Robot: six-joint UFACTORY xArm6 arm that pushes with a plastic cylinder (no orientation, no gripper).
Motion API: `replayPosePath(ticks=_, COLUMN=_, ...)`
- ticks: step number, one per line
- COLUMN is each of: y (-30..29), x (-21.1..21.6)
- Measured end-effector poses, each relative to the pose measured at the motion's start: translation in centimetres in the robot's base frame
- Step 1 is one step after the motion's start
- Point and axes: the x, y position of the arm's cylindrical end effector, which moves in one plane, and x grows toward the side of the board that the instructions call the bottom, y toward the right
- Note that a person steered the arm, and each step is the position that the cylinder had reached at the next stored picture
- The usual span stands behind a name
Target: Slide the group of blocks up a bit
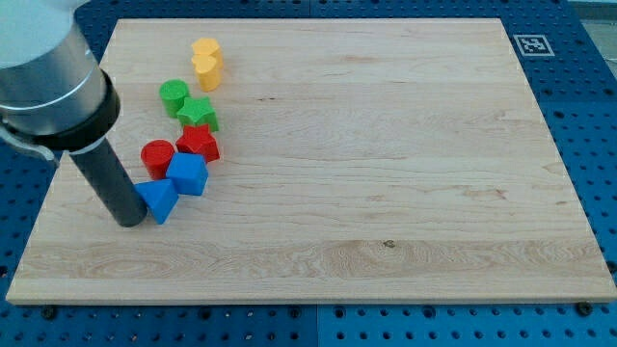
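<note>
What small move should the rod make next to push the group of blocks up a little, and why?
Probably a short push toward the view's top and slightly right. My tip stands at the view's lower left of the group, against the blue triangle block. Above it lie the blue block, the red round block and the rest of the cluster, so pushing there should carry them up together.

Wooden board (386, 193), fiducial tag (531, 44), blue pegboard (593, 116).

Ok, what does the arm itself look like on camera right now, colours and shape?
A fat silver-grey cylindrical body enters from the view's top left, edged by a black collar. Below it hangs a straight, matte dark rod, ending in my tip. No markings are visible.
</note>
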Motion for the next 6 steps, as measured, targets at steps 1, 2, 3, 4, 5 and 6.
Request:
replayPosePath(ticks=1, y=0.4, x=2.1)
replayPosePath(ticks=2, y=1.7, x=1.9)
replayPosePath(ticks=3, y=2.3, x=-0.1)
replayPosePath(ticks=4, y=2.8, x=-2.0)
replayPosePath(ticks=5, y=3.2, x=-3.3)
replayPosePath(ticks=6, y=3.2, x=-4.0)
